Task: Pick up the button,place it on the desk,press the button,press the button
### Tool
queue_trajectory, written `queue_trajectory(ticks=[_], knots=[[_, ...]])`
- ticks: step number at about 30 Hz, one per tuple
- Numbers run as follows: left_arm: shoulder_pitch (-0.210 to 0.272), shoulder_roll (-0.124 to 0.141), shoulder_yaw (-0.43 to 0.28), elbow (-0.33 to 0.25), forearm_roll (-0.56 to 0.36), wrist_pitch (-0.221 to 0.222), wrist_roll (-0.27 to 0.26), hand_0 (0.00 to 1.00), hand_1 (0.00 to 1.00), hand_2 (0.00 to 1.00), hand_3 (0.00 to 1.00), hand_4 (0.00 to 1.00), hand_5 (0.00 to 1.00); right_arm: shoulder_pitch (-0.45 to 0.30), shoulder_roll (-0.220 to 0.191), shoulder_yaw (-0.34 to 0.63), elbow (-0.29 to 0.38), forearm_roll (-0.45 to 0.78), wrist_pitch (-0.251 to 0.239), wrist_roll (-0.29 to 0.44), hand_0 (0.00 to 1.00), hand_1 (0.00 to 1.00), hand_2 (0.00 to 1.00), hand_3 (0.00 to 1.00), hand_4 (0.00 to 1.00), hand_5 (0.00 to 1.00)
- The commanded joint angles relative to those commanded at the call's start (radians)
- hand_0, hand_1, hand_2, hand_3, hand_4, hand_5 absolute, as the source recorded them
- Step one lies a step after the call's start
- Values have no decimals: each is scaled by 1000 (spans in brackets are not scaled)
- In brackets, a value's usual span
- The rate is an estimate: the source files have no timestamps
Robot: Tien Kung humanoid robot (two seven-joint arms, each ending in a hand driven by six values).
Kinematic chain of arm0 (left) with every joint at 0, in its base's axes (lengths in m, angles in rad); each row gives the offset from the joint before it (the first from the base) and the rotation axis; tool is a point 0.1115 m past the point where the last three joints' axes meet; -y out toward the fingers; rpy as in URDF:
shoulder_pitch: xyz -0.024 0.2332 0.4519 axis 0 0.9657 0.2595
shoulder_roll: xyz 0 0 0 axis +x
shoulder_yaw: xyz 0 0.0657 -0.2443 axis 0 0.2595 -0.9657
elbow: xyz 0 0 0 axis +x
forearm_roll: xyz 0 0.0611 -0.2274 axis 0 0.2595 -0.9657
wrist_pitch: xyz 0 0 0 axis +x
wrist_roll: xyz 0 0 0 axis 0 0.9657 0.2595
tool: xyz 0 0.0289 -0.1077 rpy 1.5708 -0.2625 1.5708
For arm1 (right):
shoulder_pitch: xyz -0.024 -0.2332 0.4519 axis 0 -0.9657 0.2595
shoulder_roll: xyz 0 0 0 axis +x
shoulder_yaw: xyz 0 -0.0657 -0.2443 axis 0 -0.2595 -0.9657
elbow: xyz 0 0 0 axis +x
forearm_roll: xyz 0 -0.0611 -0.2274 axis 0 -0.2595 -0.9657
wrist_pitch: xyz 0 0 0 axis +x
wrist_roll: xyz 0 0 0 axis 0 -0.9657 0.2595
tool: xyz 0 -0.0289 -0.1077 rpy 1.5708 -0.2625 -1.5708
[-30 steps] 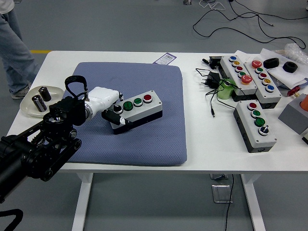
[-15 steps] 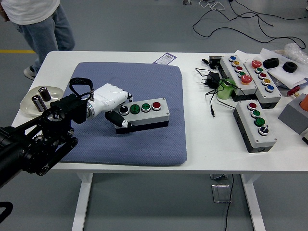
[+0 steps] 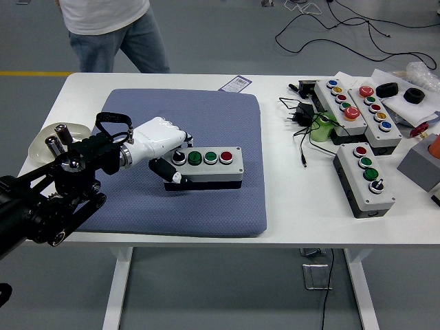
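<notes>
A grey button box (image 3: 206,167) with a black knob, two green buttons and one red button lies on the blue mat (image 3: 206,124), roughly level. My left hand (image 3: 163,148), white with black fingertips, grips the box's left end, fingers over the top and thumb at the front. The black left arm (image 3: 48,199) comes in from the lower left. The right arm is out of view.
Three more button boxes (image 3: 364,177) lie at the right with a green bottle (image 3: 320,128), black cables (image 3: 302,117) and black rings. A white dish with batteries (image 3: 51,143) stands at the left edge. A person (image 3: 110,31) stands beyond the table's far left.
The left hand has shifted the button box to the right and turned it level on the mat. The person has walked right along the far side.
</notes>
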Motion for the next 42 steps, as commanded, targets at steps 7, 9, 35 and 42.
queue_trajectory(ticks=[7, 9, 35, 42], knots=[[27, -4, -50, -1, 0, -28, 21, 482, 534, 542, 676, 661, 2, -2, 0, 4, 0, -3, 0, 0, 671, 644, 688, 633, 312, 190], [33, -5, -60, -2, 0, -44, 25, 512, 693, 820, 852, 947, 411, -2, 0, 5, 0, -5, 0, 0, 672, 644, 688, 633, 311, 189], [158, 27, -286, -281, -82, -114, 97, 953, 938, 971, 954, 964, 680, -2, 1, 0, 0, 6, -1, 1, 671, 645, 688, 633, 312, 190], [184, 36, -282, -441, -134, -37, 206, 409, 486, 495, 844, 910, 950, -1, 0, 1, 0, 4, 0, 2, 671, 645, 688, 633, 312, 190]])
